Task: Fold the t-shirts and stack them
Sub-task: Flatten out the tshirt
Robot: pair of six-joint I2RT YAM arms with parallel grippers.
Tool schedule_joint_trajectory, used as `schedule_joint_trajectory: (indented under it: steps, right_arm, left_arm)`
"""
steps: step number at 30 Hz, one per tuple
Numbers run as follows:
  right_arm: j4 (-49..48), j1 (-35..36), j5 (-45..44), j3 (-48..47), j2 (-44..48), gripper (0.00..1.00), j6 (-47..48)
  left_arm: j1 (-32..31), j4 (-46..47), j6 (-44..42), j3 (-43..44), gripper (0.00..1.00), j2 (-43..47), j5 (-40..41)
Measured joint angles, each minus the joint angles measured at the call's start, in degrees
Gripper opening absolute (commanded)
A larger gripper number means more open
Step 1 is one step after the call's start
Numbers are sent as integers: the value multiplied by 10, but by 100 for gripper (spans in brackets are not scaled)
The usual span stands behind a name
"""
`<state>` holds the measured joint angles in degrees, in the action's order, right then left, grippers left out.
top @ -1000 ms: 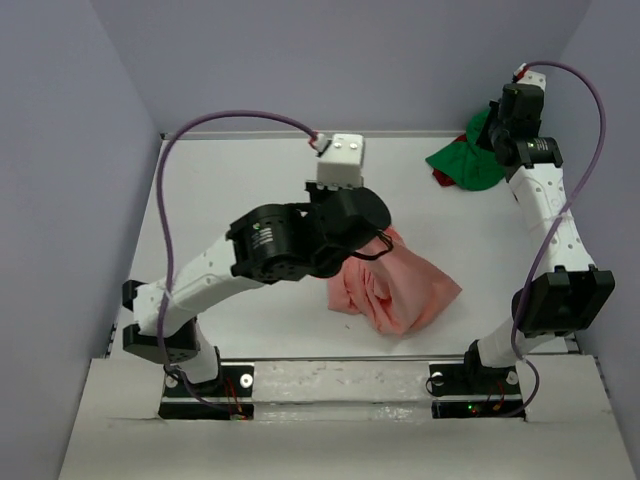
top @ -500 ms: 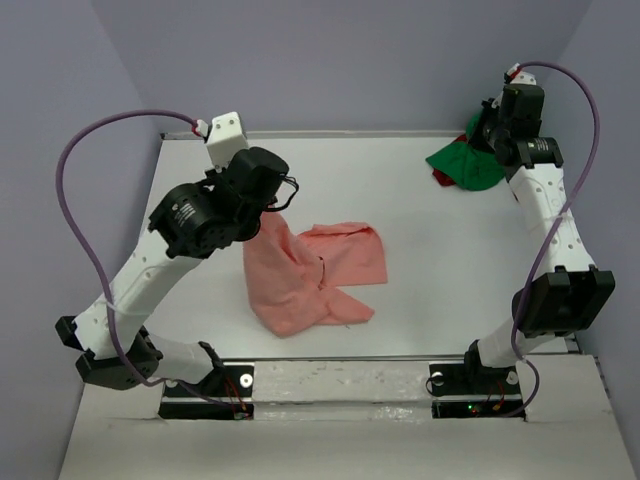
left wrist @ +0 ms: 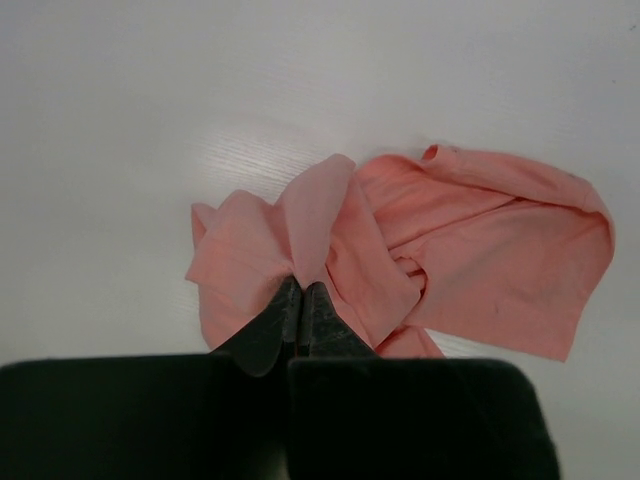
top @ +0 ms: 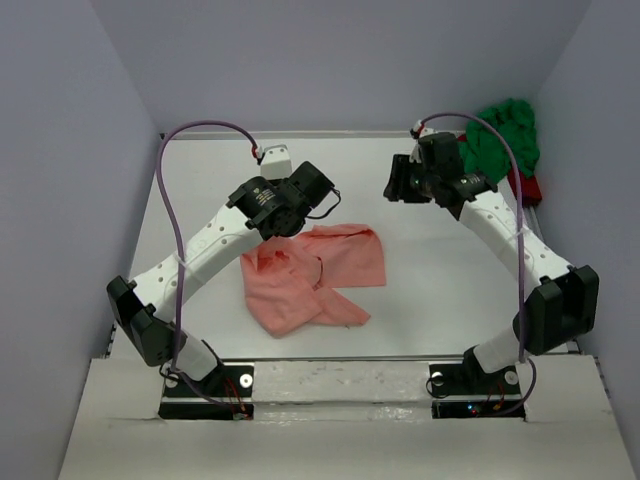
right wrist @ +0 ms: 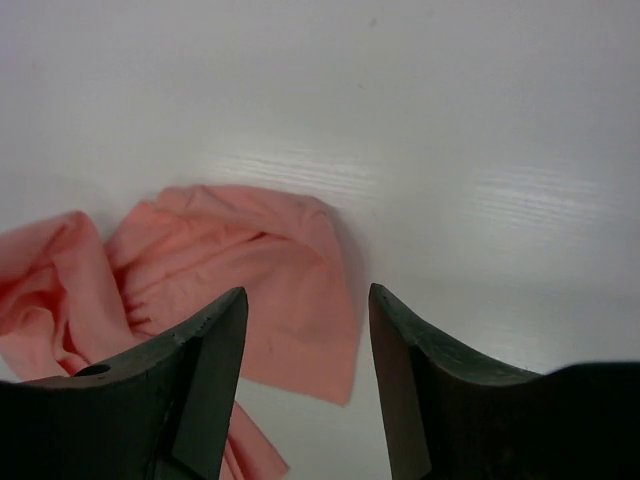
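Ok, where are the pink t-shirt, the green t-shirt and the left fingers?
pink t-shirt (top: 345, 258), top view, flat spread part.
green t-shirt (top: 505, 135), top view, middle of the heap.
left fingers (left wrist: 272, 322), left wrist view, one finger's dark side.

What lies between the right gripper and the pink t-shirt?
Nothing: in the top view, only bare white table separates the right gripper from the pink t-shirt.

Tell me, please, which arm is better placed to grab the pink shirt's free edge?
Right, probably. The right tool is open and empty, and it hovers by a free corner of the pink shirt. The left tool is shut on a bunched fold of that shirt, so it is occupied.
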<state>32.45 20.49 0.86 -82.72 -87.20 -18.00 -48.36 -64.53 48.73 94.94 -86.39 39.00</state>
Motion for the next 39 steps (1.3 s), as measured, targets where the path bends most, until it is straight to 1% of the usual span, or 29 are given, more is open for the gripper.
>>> schedule_joint_trajectory:
  steps: [2, 5, 8, 10, 14, 26, 31, 39]
  right_arm:
    - [-2, 6, -8, 64, 23, 60, -7]
    - [-4, -2, -13, 130, 61, 58, -22]
    - [-18, -8, 9, 187, 109, 52, -42]
    - [-40, -8, 29, 231, 141, 44, -57]
    - [-57, 3, 55, 298, 157, 42, -78]
    - [-112, 39, 97, 412, 162, 42, -136]
    - [-142, 62, 107, 429, 138, 42, -155]
    - [-177, 78, 109, 437, 107, 42, -172]
  left_arm:
    - [0, 0, 3, -1, 0, 0, 0]
    - [1, 0, 5, -1, 0, 0, 1]
    - [1, 0, 5, -1, 0, 0, 0]
    - [1, 1, 4, -1, 0, 0, 0]
    - [1, 9, 2, -7, 0, 0, -2]
    - [1, 30, -5, -7, 0, 0, -11]
    - [1, 35, -8, -9, 0, 0, -14]
    - [1, 44, -14, -24, 0, 0, -16]
